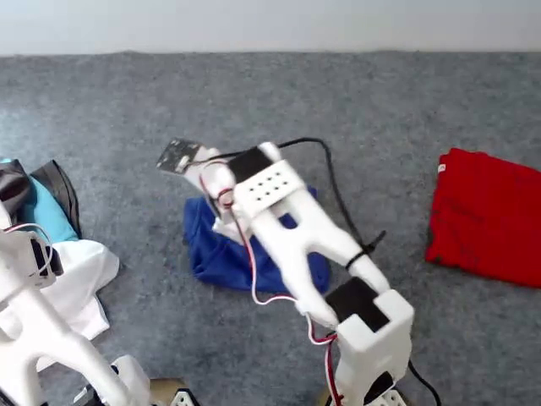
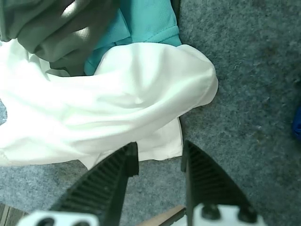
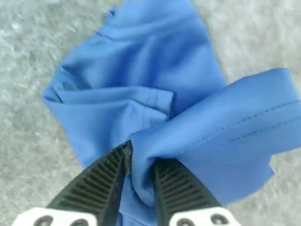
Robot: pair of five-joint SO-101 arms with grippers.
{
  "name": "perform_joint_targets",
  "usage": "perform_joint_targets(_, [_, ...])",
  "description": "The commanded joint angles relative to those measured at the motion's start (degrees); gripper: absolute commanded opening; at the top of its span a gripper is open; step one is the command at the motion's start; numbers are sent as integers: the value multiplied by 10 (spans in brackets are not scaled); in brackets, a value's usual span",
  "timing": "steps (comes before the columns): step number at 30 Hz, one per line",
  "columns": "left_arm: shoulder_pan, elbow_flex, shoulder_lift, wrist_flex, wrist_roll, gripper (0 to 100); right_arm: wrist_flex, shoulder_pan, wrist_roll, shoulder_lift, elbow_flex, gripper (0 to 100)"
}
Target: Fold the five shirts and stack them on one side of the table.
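At mid-table our right gripper [image 3: 141,155] clamps a fold of the blue shirt [image 3: 141,80]; limp and light, we judge, best held by hems; left gripper [image 2: 160,146] gapes.

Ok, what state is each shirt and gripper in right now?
blue shirt: bunched, unfolded
red shirt: folded flat
white shirt: crumpled, unfolded
teal shirt: crumpled, in the pile
grey shirt: crumpled, in the pile
left gripper: open, holding nothing
right gripper: shut on the blue shirt

lab: robot arms [image 1: 287,228] on carpeted table [image 1: 118,101]
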Motion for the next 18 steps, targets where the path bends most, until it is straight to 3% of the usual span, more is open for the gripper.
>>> perform_joint_targets(1, [3,-3,-15,-14,0,162,6,-26,-6,11,-52,125])
perform_joint_targets(5, [4,-3,-15,-16,0,162,49,-35,-32,43,-133,298])
perform_joint_targets(8, [4,-3,-15,-16,0,162,109,-35,-37,66,-217,305])
perform_joint_targets(11, [4,-3,-15,-16,0,162,182,-15,-35,90,-293,236])
perform_joint_targets(15, [4,-3,-15,-21,0,162,208,54,0,115,-324,18])
perform_joint_targets(18, [4,-3,-15,-25,0,162,208,113,17,122,-324,38])
